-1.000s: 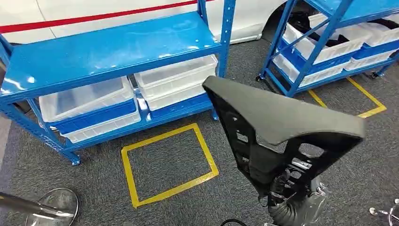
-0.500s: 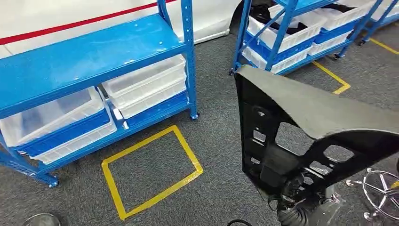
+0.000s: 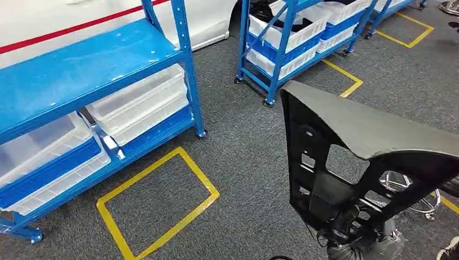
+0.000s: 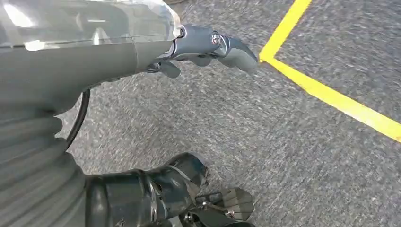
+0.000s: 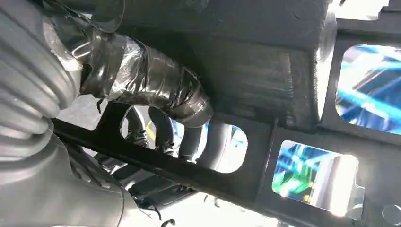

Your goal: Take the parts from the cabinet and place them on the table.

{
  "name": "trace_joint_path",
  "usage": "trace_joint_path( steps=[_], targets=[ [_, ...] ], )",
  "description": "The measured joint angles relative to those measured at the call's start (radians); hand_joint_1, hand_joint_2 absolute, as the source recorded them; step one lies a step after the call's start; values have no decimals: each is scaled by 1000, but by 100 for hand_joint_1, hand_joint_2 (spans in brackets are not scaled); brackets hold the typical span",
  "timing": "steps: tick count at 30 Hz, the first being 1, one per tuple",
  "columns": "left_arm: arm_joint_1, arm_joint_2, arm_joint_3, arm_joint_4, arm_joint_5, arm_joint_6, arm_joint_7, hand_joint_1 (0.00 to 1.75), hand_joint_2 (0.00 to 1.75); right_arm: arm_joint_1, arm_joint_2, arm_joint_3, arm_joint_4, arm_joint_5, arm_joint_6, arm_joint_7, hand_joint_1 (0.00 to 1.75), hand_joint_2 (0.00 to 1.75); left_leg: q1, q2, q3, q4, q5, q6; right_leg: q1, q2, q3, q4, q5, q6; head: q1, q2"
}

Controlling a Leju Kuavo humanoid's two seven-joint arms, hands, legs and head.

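A large black moulded part [image 3: 368, 130] with cut-out holes stands upright in the lower right of the head view, held from below by my right hand [image 3: 352, 227]. In the right wrist view the taped thumb [image 5: 156, 94] presses on the black part [image 5: 265, 71] while darker fingers hook through one of its openings. My left hand [image 4: 118, 52] hangs over the grey carpet and holds nothing, its thumb and fingers apart.
A blue shelf rack [image 3: 81, 70] with clear bins [image 3: 135, 103] stands at the left, and a second blue rack [image 3: 292, 38] with white bins behind. A yellow taped square [image 3: 157, 206] marks the carpet. A chrome stool base [image 3: 411, 189] and a shoe [image 3: 449, 249] are at the right.
The whole view has swung to the right, so the racks and the yellow square slid left in the picture. The black part stays held in my right hand.
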Motion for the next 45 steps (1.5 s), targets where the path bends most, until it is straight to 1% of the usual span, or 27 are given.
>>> trace_joint_path(
  steps=[4,5,7,10,12,14,15,16,19,20,21,22,23,25,26,28,29,30,31,35,36,38,40,41,43,44,45],
  targets=[
    [-4,0,0,0,-1,0,1,0,175,6,6,-9,-3,1,0,0,175,175,0,25,8,-2,-1,-16,5,31,-9,-5,5,-17,-1,0],
    [-6,0,0,0,-1,0,1,0,175,8,8,-10,-4,1,0,-1,175,175,2,28,8,0,-6,-22,-5,42,-6,-15,12,-28,-1,0],
    [-7,0,0,0,-2,1,0,0,175,8,14,-13,-6,3,0,-1,175,175,9,-55,-19,68,-66,-29,-6,55,-9,-19,19,-39,-2,0],
    [-3,0,1,0,-2,1,-2,0,175,8,17,-14,-6,6,0,-1,175,175,8,-81,-122,292,-166,-30,0,88,-17,-17,22,-45,-2,0],
    [-1,0,2,0,-2,1,-2,0,175,8,18,-16,-6,7,0,-1,175,175,8,-82,-122,286,-129,-25,3,115,-18,-12,22,-46,-2,0],
    [-2,0,2,0,-2,1,-5,0,175,7,19,-16,-6,8,0,-1,175,175,8,-99,-47,119,-31,-14,5,143,-18,-8,22,-46,-2,0],
    [-1,0,2,0,-2,1,-5,0,175,7,21,-16,-6,8,0,-1,175,175,6,-142,-12,34,-4,-5,4,154,-19,-6,22,-45,-2,0],
    [0,2,4,0,-2,1,-5,0,175,6,22,-16,-6,8,0,-1,175,175,8,-172,-5,16,-17,0,7,162,-23,-4,25,-38,0,0],
    [-7,2,9,0,-2,0,-6,0,175,8,24,-18,-6,9,0,-1,175,175,1,-147,0,8,-10,2,-4,192,-29,-13,36,-17,-2,0],
    [-7,1,10,0,-2,0,-6,0,175,8,24,-19,-6,10,0,-1,175,175,8,-135,5,-5,0,8,3,203,-31,-16,41,-8,-1,0],
    [-8,1,11,0,-1,0,-6,0,175,10,24,-19,-6,10,0,-1,175,175,14,-118,10,-17,9,12,2,164,-32,-5,32,-9,-2,0],
    [-7,1,12,0,-2,0,-7,0,175,6,24,-20,-6,10,0,-1,175,175,12,-108,11,-22,12,19,7,108,-50,31,-2,-5,3,0],
    [-6,1,14,0,-2,0,-7,0,175,4,24,-20,-6,11,0,-1,175,175,10,-95,9,-22,12,19,6,86,-78,90,-39,0,2,0],
    [-1,1,17,0,-2,1,-6,0,175,5,24,-20,-5,11,0,-1,175,175,7,-64,8,-20,10,21,1,73,-146,239,-105,9,3,0],
    [-1,2,18,0,-2,1,-5,0,175,5,24,-21,-4,11,0,-1,175,175,6,-49,7,-19,9,21,-3,72,-162,274,-108,12,2,0],
    [-3,1,18,0,-2,1,-4,0,175,7,24,-23,-3,15,0,-1,175,175,7,-23,9,-15,2,17,-6,62,-118,198,-51,15,2,0],
    [-4,0,18,0,-2,1,-3,0,175,7,24,-24,-3,16,0,-1,175,175,7,-13,11,-12,-2,14,-6,51,-69,112,-11,14,3,0],
    [-4,0,18,0,-3,1,-4,0,175,7,24,-24,-4,16,0,-1,175,175,7,-3,16,-8,-8,10,-5,19,-14,18,22,10,2,0],
    [-4,0,18,0,-3,1,-4,0,175,5,24,-25,-3,17,0,0,175,175,0,5,15,-7,-12,3,8,-12,-2,-5,-1,0,2,0],
    [-10,-3,19,0,-3,3,-6,0,175,9,25,-29,-5,21,0,-1,175,175,-4,35,26,-8,-17,-14,7,30,-11,-14,8,-21,2,0],
    [-11,-3,19,0,-3,3,-7,0,175,11,26,-30,-5,23,0,-1,175,175,0,25,22,-4,-29,-22,-1,40,-6,-22,14,-29,1,0],
    [-10,-3,19,0,-5,3,-8,0,175,9,28,-32,-7,27,0,-1,175,175,4,-55,-16,90,-95,-25,-1,55,-9,-24,18,-40,0,0],
    [-6,-3,19,0,-6,3,-8,0,175,11,31,-34,-7,31,0,-1,175,175,4,-80,-97,260,-167,-27,2,80,-11,-23,18,-43,0,0],
    [-4,-3,19,0,-7,3,-8,0,175,12,31,-36,-7,31,0,-1,175,175,4,-81,-125,312,-174,-27,3,94,-11,-23,18,-43,0,0],
    [-2,-3,19,0,-8,3,-8,0,175,12,31,-39,-7,31,0,-1,175,175,4,-83,-112,264,-114,-23,3,123,-9,-20,18,-43,0,0],
    [-2,-3,19,0,-8,3,-8,0,175,12,31,-39,-7,31,0,-1,175,175,4,-88,-80,186,-64,-19,3,138,-8,-19,18,-43,0,0],
    [-3,-3,19,0,-9,3,-8,0,175,13,32,-39,-7,31,0,-1,175,175,5,-111,-40,91,-14,-15,3,151,-7,-17,18,-43,0,0]
  ],
)
